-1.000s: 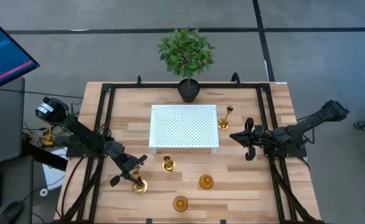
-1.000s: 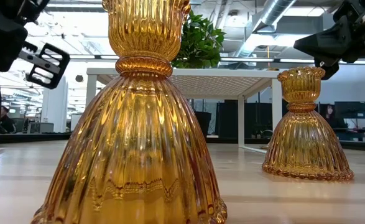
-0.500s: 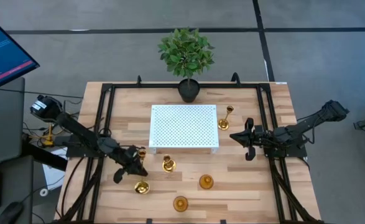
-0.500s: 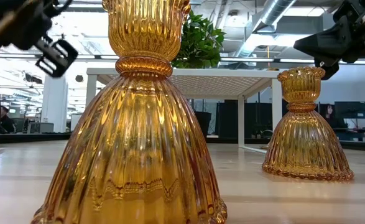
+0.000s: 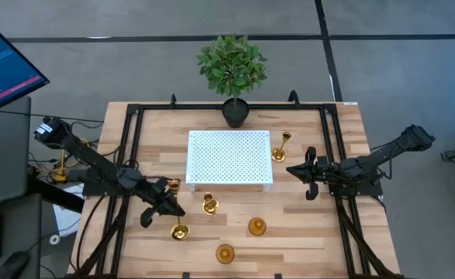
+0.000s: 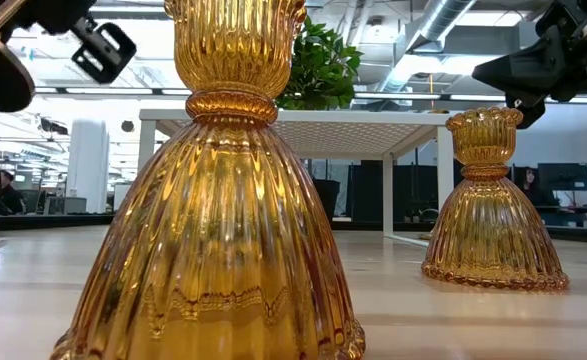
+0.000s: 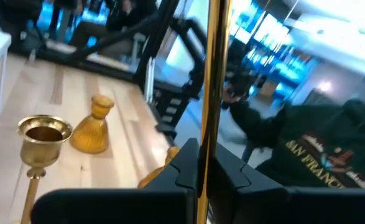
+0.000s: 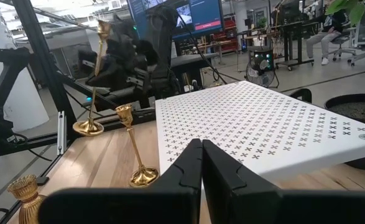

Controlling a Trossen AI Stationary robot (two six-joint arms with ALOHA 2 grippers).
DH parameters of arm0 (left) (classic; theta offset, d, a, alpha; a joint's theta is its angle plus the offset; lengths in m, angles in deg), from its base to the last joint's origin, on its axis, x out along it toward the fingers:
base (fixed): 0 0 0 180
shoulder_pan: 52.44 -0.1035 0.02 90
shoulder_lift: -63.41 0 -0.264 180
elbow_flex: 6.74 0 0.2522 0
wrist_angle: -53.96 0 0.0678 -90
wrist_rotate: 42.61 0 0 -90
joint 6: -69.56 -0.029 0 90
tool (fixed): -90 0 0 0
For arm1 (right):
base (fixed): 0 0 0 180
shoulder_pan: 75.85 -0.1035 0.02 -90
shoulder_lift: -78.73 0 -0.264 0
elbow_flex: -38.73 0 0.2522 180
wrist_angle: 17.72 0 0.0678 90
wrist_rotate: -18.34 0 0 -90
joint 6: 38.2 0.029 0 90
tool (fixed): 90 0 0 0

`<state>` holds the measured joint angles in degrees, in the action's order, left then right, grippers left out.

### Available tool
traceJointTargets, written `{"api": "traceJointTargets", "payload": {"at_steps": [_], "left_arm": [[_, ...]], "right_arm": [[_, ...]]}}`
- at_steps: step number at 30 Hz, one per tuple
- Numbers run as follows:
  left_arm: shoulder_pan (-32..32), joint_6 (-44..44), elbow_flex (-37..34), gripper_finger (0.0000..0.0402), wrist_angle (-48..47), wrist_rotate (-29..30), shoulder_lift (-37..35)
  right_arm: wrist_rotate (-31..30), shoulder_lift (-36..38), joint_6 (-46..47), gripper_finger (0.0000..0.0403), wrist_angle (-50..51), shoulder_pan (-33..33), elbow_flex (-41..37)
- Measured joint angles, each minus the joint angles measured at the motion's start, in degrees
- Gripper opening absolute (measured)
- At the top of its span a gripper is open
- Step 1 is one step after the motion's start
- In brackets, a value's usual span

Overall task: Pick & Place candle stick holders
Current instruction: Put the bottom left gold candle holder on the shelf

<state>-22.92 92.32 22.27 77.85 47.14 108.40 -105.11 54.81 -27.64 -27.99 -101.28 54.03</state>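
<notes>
Fingers of the left gripper are clamped on the thin stem of the tall candle stick holder, which looks lifted clear of the table, its round base hanging just below the pincer. Beside it stands a second thin-stemmed holder, two squat amber holders farther off. The right gripper waits closed and empty beside the white perforated stand.

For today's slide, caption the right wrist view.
Left gripper lifts a tall candle stick holder beside the white perforated platform.
</notes>
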Motion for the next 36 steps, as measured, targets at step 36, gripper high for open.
{"api": "traceJointTargets", "payload": {"at_steps": [36], "left_arm": [[-40.0, -26.3, 29.0, 0.0014, -35.6, 7.0, 0.9]], "right_arm": [[0.2, 0.0, -1.7, 0.0000, 0.4, 0.1, 0.0]]}}
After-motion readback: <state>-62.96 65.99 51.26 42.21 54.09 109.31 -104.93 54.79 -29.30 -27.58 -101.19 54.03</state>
